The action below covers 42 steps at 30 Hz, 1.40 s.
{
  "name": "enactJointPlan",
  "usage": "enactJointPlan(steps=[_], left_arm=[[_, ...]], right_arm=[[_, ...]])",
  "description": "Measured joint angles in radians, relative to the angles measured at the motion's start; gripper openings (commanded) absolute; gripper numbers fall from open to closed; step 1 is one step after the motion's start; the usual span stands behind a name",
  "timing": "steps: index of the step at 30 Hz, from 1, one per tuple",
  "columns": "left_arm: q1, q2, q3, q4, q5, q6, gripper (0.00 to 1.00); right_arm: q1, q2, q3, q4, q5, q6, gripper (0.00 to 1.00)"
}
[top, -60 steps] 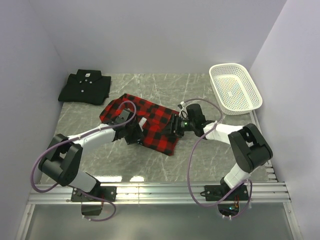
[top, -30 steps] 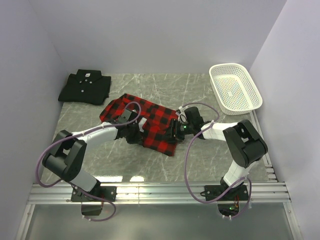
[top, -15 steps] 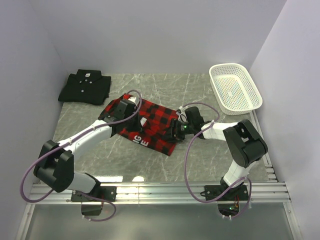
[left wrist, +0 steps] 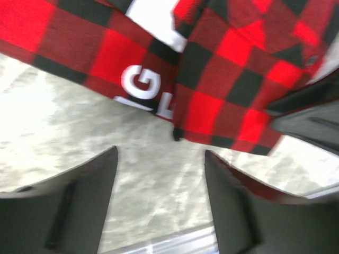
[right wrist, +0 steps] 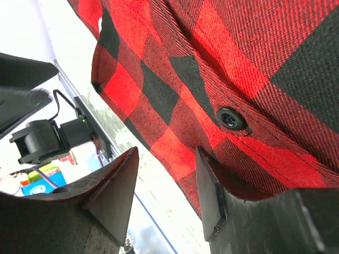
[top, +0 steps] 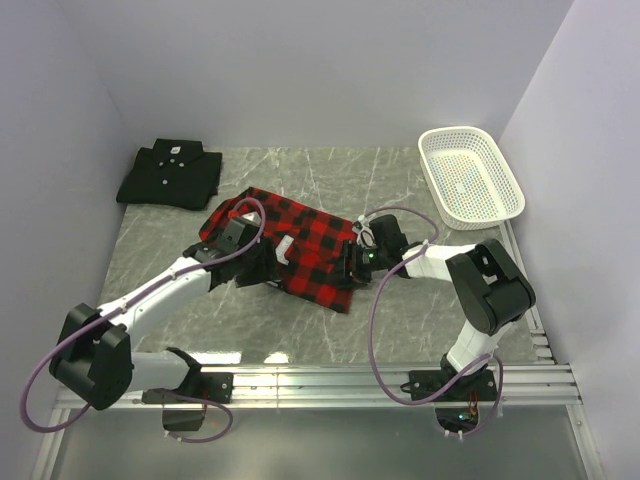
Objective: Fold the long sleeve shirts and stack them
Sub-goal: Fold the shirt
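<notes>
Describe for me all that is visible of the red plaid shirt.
The plaid shirt is red-and-black checked woven cloth with white block letters and a dark button. It lies partly folded, slanted, on the middle of the grey marbled table. The right gripper, open, is at its right edge; the left gripper, open, is at its near-left edge.

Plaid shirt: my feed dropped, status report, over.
Left gripper open, empty. Right gripper open at edge of plaid shirt. Black shirt folded, far left. Nothing in the way.
</notes>
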Motion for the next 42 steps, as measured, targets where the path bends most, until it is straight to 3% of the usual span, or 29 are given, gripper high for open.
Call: enactJointPlan(steps=[4,9,11,17,22,24,32,42], left_arm=[[0.000,0.014,0.001,0.035,0.061,-0.069,0.73],[0.000,0.114,0.009,0.048,0.104,-0.143,0.55],[0.000,0.124,0.006,0.044,0.112,-0.150,0.54],[0.000,0.076,-0.003,0.038,0.081,-0.137,0.62],[0.003,0.013,-0.012,0.018,0.002,-0.141,0.70],[0.013,0.000,-0.019,0.016,-0.031,-0.146,0.79],[0.110,-0.039,-0.116,0.018,-0.075,-0.192,0.96],[0.136,-0.085,-0.143,0.023,-0.080,-0.194,0.98]], right_arm=[[0.000,-0.009,0.005,-0.011,0.000,0.000,0.55],[0.000,-0.036,0.005,-0.013,0.001,0.001,0.55],[0.000,-0.049,0.005,-0.013,0.001,0.002,0.54],[0.059,-0.116,0.066,-0.124,0.089,-0.103,0.55],[0.268,-0.164,0.223,-0.240,0.329,-0.316,0.56],[0.338,-0.167,0.256,-0.258,0.403,-0.384,0.56],[0.510,-0.028,0.379,-0.351,0.693,-0.591,0.54],[0.580,0.126,0.459,-0.397,0.813,-0.705,0.43]])
